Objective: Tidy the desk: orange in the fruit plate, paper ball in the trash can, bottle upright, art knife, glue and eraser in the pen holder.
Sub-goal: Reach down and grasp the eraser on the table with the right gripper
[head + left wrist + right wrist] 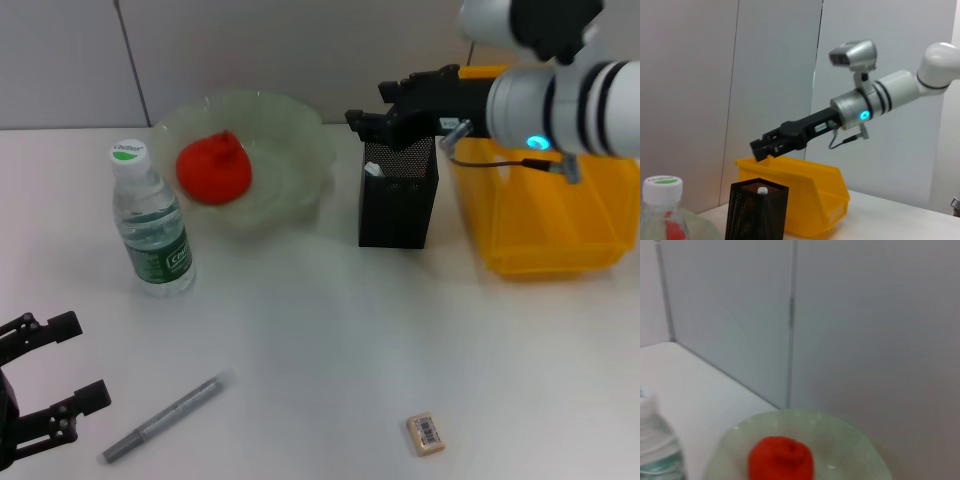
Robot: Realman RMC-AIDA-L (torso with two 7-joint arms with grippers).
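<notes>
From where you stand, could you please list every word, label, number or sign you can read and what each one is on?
Bottle cap: a small word on a green patch, too blurred to read.
Bottle label: green with white print, too small to read.
Eraser: a barcode sticker, its digits too small to read.
Art knife, pen holder, yellow bin: no text visible.
Nothing here can be quoted with confidence.

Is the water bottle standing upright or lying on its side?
Upright. The water bottle stands on its base on the table, with its white cap at the top, beside the fruit plate.
</notes>
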